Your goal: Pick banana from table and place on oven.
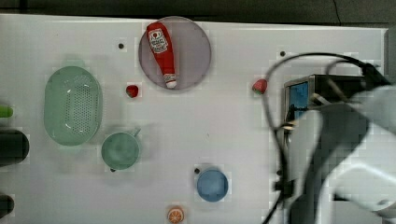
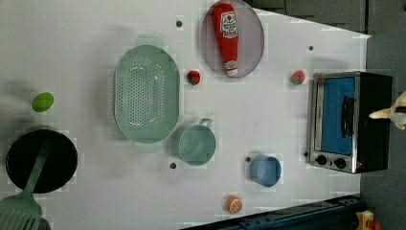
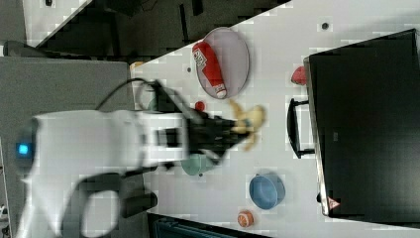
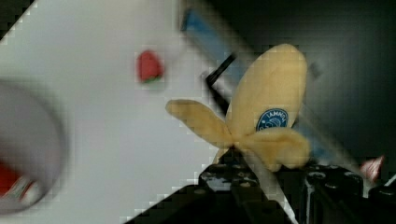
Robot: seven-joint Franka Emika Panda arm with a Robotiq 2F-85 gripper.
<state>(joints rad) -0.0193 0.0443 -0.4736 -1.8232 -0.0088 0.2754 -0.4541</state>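
Black gripper (image 4: 261,172) jaws are clamped on the banana (image 4: 261,116), its peel flaps splayed. Gripper points straight down, high above the table by the oven (image 3: 366,124), the strawberry (image 4: 149,66) at the banana's ten o'clock in the wrist view.

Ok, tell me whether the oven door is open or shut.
Shut. In the left view the oven shows its blue glass door flat within the silver frame, handle against it.

The banana (image 4: 268,102) carries a round blue sticker — its white lettering cannot be read. The ketchup bottle (image 2: 227,36) has a white label — unreadable too.
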